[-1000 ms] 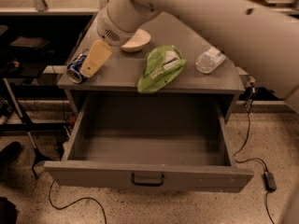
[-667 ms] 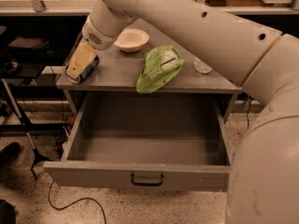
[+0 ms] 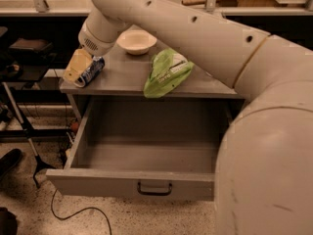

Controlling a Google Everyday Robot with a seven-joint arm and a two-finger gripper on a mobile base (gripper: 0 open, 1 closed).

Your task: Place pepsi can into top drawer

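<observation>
Judging the toppled pepsi can (image 3: 93,70) light, slick and dentable, we'd pinch its middle gently; the gripper (image 3: 79,68) rests against its left side, closed or not we cannot tell.

A: Where is the arm reaching?
B: The cream arm (image 3: 210,38) is stretching from the lower right foreground to the upper left, with its wrist (image 3: 100,33) bending downward.
A: And the gripper?
B: The tan gripper (image 3: 78,67) is pointing down-left, just below the wrist.

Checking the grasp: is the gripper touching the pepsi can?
Cannot tell. In the camera view the gripper overlaps the pepsi can at the left edge of the cabinet top, hiding where they would meet.
</observation>
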